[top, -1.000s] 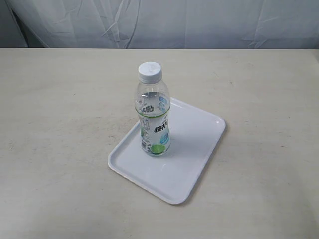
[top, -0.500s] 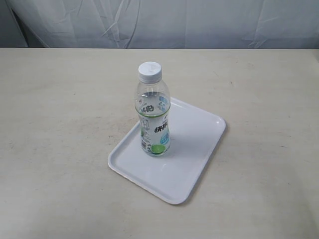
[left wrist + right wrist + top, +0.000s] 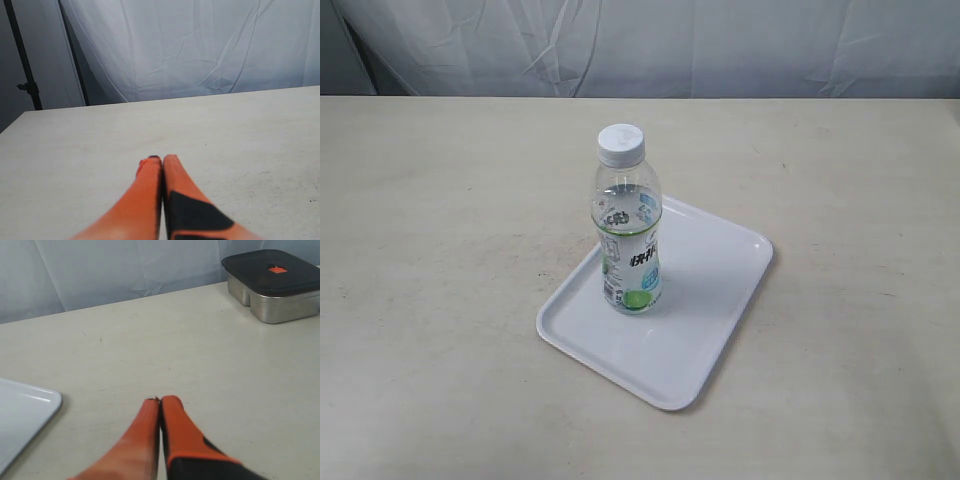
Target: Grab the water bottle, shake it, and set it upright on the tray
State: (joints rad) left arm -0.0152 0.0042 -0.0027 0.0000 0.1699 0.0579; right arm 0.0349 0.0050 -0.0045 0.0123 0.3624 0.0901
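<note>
The water bottle (image 3: 629, 232) stands upright on the white tray (image 3: 710, 300), toward the tray's left side, its white cap on top. Neither arm shows in the exterior view. In the left wrist view my left gripper (image 3: 161, 160) is shut with nothing between its orange fingers, over bare table, and neither bottle nor tray shows there. My right gripper (image 3: 160, 400) is also shut and empty; a corner of the tray (image 3: 22, 412) lies off to one side of it, apart from the fingers.
A metal container with a dark lid (image 3: 272, 287) sits on the table beyond the right gripper. A white cloth backdrop (image 3: 650, 45) hangs behind the table. A dark stand pole (image 3: 22, 60) rises past the table's far edge in the left wrist view.
</note>
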